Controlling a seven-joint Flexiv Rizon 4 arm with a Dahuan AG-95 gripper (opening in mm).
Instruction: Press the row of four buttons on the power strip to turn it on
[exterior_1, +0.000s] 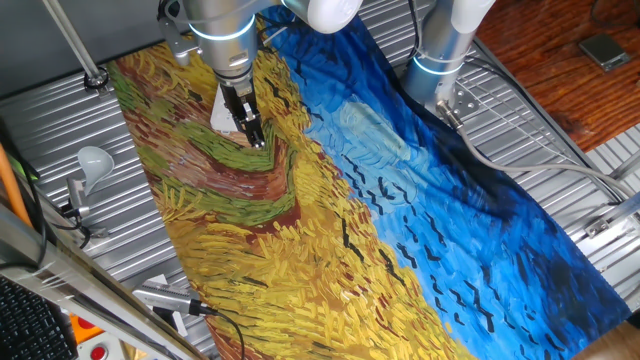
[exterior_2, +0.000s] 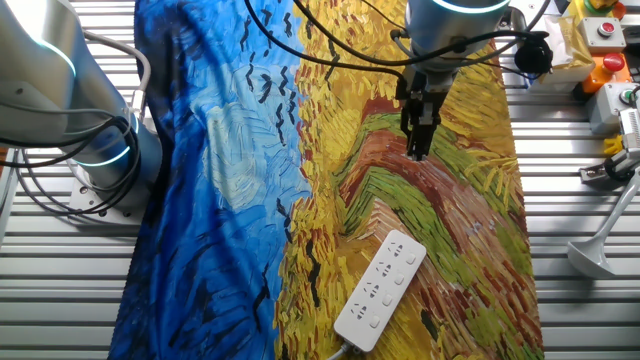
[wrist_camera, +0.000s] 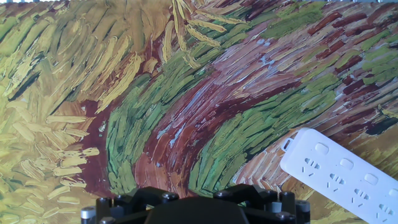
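Power strip (exterior_2: 381, 290) lies diagonally on the painted cloth (exterior_2: 450, 190), on the brown-green swirl near that cloth's edge; its row of buttons (wrist_camera: 342, 163) shows along one long side in the hand view. Gripper (exterior_2: 417, 150) hangs above the cloth, well apart from the strip, holding nothing. Cannot tell how far the fingers are open: no view shows the tips clearly. White ladle sits off the cloth.
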